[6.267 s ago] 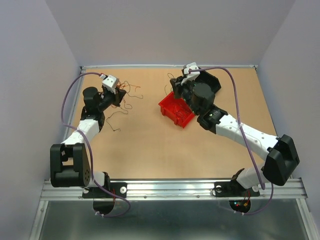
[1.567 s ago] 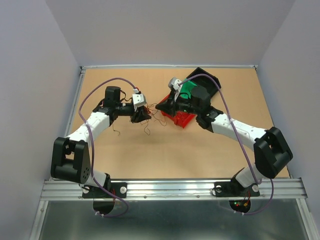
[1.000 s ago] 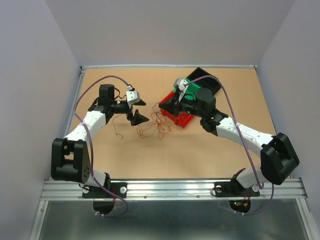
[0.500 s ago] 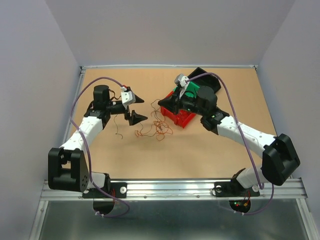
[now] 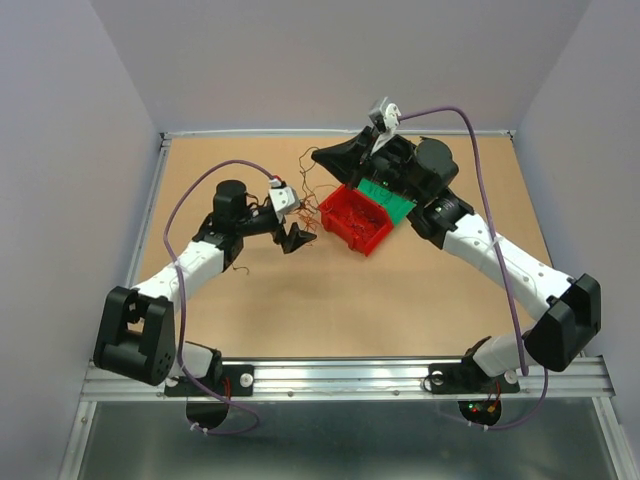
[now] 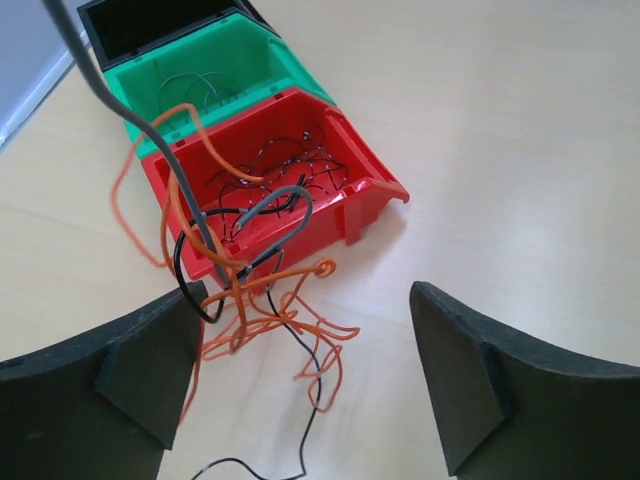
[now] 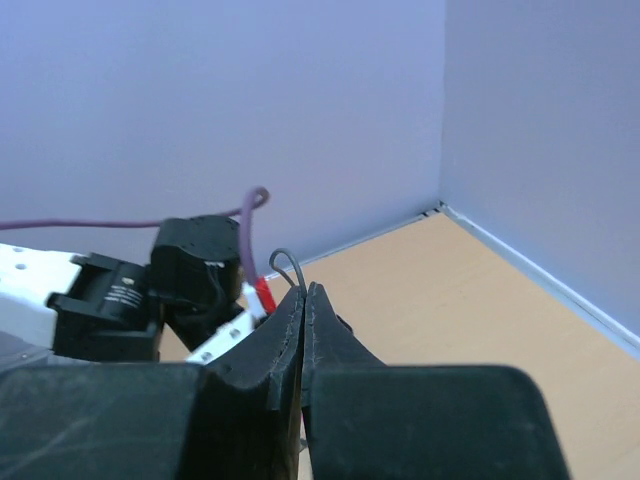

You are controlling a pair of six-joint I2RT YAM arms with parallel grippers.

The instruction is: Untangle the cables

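The cables are a small tangle of orange, black and grey wires hanging just in front of the red bin. One grey wire runs taut up and to the left. My right gripper is raised over the back of the table and shut on that grey wire, whose end loops out above the tips. Thin strands hang below it. My left gripper stands wide open beside the tangle, well above the table, holding nothing; the top view shows the left gripper left of the bin.
The red bin holds more black and red wires. Behind it sits a green bin with a few grey wires, then a black bin. One loose dark wire lies by the left arm. Walls close the table on three sides.
My right gripper rose and swung back with the wire, lifting the tangle off the table toward the red bin. The open left gripper moved right, closer to the bin.
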